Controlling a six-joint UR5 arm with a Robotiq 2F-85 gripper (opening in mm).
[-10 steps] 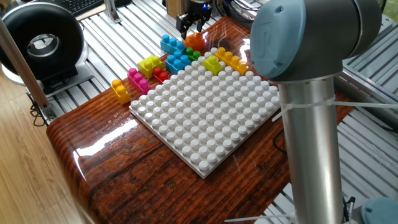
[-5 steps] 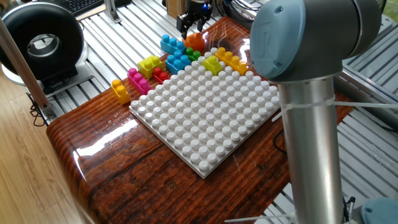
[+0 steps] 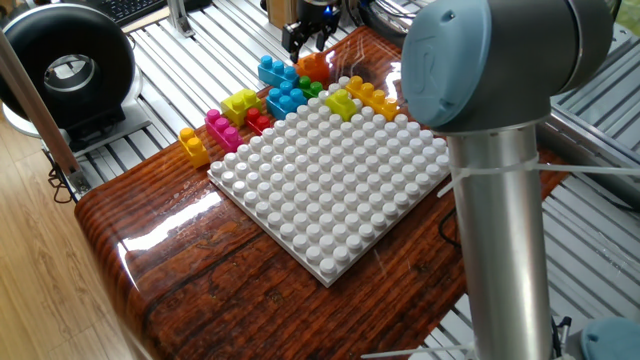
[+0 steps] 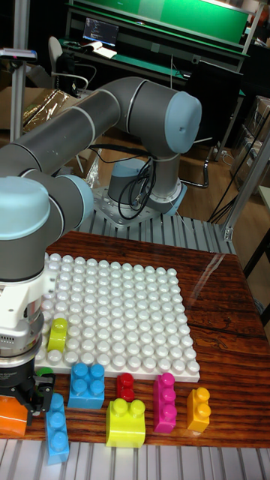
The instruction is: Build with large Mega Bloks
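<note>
My gripper [image 3: 310, 40] hangs at the far edge of the table with its black fingers apart, just above an orange brick [image 3: 314, 66] that rests on the wood. In the tall fixed view the gripper [image 4: 33, 391] sits slightly right of that orange brick [image 4: 11, 416]. Nothing is held. Loose Mega Bloks lie along the white baseplate [image 3: 330, 190]: two blue [image 3: 275, 70] [image 3: 287, 99], green [image 3: 313, 88], lime [image 3: 240, 103], red [image 3: 258, 120], magenta [image 3: 222, 130] and yellow [image 3: 193, 146]. A lime brick [image 3: 341, 103] and an orange-yellow brick [image 3: 372, 97] sit at the plate's far edge.
The arm's large grey elbow and column [image 3: 495, 150] block the right side of the fixed view. A black round device [image 3: 70, 65] stands off the table at the left. Metal slats surround the wooden tabletop [image 3: 180, 260].
</note>
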